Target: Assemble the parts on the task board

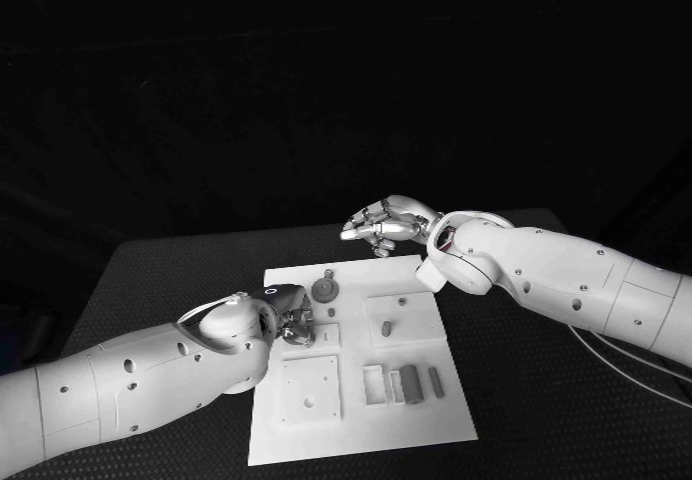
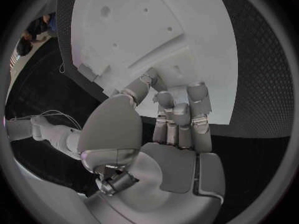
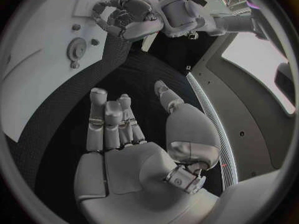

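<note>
Head view: left robot hand (image 1: 293,322) hovers nearly closed, perhaps holding something, at the task board (image 1: 361,440)'s 9 o'clock edge; right robot hand (image 1: 382,225) idles loosely curled, empty, at 12. Next up, probably grabbing a part.

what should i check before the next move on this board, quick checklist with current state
1. Right hand free: ok, fingers apart, nothing held, above the table beyond the board's far edge.
2. Left hand free: cannot tell, its fingers hide the spot at the task board left edge.
3. Gear on the board: ok, near the far end.
4. Loose parts reachable: ok, lying uncovered near the front right.
5. Hands apart: ok.
</note>
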`<move>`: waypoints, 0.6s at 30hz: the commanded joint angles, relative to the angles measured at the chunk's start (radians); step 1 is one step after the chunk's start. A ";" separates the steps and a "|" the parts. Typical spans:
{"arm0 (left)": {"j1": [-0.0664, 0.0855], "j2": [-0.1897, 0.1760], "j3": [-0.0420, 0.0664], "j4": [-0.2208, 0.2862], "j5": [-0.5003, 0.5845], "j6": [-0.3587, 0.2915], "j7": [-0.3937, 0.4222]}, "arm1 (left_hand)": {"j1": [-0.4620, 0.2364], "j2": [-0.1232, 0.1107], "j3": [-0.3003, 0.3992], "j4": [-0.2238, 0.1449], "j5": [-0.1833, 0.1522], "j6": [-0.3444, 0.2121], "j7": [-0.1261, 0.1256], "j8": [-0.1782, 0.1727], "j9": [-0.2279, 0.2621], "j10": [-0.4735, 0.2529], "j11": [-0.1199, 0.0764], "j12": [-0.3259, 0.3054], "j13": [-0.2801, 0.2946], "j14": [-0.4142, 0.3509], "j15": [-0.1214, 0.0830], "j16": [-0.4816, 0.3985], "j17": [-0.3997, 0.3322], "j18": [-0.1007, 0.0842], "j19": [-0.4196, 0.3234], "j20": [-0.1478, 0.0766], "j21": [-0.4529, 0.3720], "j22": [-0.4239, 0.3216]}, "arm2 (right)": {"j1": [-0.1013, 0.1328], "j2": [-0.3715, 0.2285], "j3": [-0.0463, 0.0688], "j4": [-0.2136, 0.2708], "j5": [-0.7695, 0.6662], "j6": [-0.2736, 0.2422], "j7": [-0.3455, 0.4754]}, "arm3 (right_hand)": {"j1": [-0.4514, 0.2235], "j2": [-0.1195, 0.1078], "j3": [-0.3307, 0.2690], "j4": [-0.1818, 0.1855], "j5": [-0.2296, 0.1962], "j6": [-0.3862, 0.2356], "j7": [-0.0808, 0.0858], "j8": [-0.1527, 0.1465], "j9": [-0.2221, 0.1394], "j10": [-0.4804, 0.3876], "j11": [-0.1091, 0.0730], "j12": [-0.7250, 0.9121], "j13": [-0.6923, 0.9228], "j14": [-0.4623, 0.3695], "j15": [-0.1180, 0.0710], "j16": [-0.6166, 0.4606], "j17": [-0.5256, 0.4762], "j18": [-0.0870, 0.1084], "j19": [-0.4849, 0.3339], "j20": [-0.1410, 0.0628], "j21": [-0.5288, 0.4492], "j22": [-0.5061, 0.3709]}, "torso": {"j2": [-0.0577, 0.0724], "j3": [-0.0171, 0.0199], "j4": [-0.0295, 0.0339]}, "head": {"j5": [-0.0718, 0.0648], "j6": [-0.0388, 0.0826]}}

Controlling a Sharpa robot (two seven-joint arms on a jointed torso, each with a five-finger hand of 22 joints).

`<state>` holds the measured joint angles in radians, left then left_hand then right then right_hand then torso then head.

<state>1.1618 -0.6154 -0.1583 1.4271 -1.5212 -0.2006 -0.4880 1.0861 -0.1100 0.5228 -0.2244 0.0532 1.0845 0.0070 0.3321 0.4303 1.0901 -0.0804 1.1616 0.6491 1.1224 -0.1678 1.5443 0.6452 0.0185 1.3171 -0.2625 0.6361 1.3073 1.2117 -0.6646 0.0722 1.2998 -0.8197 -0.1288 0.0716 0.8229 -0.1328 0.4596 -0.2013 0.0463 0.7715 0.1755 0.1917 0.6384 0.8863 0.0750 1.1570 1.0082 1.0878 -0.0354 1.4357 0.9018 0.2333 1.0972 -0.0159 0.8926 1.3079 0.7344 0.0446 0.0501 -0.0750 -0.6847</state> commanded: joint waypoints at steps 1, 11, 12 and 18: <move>-0.003 0.006 -0.002 -0.007 -0.008 0.018 -0.009 | 0.000 0.011 0.043 0.047 0.004 0.043 0.023 0.105 0.135 0.009 0.001 0.000 0.001 0.023 -0.018 0.005 0.001 0.035 0.006 -0.005 0.004 0.020 | 0.000 0.001 0.000 0.002 -0.007 0.013 0.004 | -0.001 0.006 -0.006 -0.002 0.002 -0.001 0.006 0.005 0.001 0.003 -0.006 0.006 -0.001 -0.003 -0.005 0.003 -0.001 0.028 0.006 -0.009 -0.005 0.010 | 0.000 -0.0001 0.0005 | 0.000 0.000; -0.009 0.014 -0.002 -0.018 -0.008 0.018 -0.008 | -0.001 0.011 0.043 0.047 0.005 0.044 0.022 0.105 0.135 0.009 0.000 0.000 0.001 0.023 -0.018 0.006 0.002 0.035 0.006 -0.005 0.005 0.020 | 0.000 0.000 0.000 0.001 -0.007 0.013 0.004 | -0.001 0.006 -0.006 -0.002 0.002 -0.001 0.006 0.005 0.001 0.003 -0.006 0.007 -0.002 -0.003 -0.005 0.003 -0.001 0.028 0.006 -0.009 -0.005 0.010 | 0.000 -0.0003 -0.0004 | -0.001 -0.001; -0.009 0.014 -0.002 -0.018 -0.008 0.018 -0.008 | -0.001 0.011 0.043 0.047 0.005 0.044 0.022 0.105 0.135 0.009 0.000 0.000 0.001 0.023 -0.018 0.006 0.002 0.035 0.006 -0.005 0.005 0.020 | 0.000 0.000 0.000 0.001 -0.007 0.013 0.004 | -0.002 0.006 -0.006 -0.002 0.002 -0.001 0.006 0.005 0.001 0.003 -0.006 0.007 -0.002 -0.003 -0.005 0.003 -0.001 0.028 0.006 -0.009 -0.005 0.010 | 0.000 -0.0001 0.0000 | -0.002 -0.001; -0.009 0.014 -0.002 -0.016 -0.008 0.028 -0.006 | -0.001 0.011 0.043 0.047 0.004 0.044 0.022 0.105 0.136 0.010 0.000 0.000 0.001 0.024 -0.018 0.006 0.002 0.034 0.006 -0.005 0.005 0.020 | 0.000 0.000 0.000 0.000 -0.007 0.014 0.004 | -0.002 0.006 -0.006 -0.002 0.002 -0.001 0.006 0.005 0.001 0.003 -0.006 0.007 -0.002 -0.003 -0.005 0.003 -0.001 0.028 0.006 -0.009 -0.005 0.010 | 0.000 -0.0001 -0.0001 | -0.003 -0.003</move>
<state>1.1592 -0.6045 -0.1564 1.4137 -1.5255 -0.1994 -0.4897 1.0869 -0.1101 0.5228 -0.2245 0.0533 1.0881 0.0035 0.3340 0.4326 1.0904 -0.0807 1.1616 0.6490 1.1278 -0.1698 1.5442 0.6460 0.0184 1.3225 -0.2644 0.6361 1.3074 1.2117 -0.6646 0.0722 1.2996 -0.8197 -0.1282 0.0710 0.8230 -0.1328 0.4596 -0.2013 0.0463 0.7698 0.1739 0.1917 0.6382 0.8863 0.0750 1.1606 1.0073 1.0880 -0.0355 1.4357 0.9019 0.2327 1.0974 -0.0159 0.8926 1.3077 0.7344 0.0442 0.0501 -0.0772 -0.6872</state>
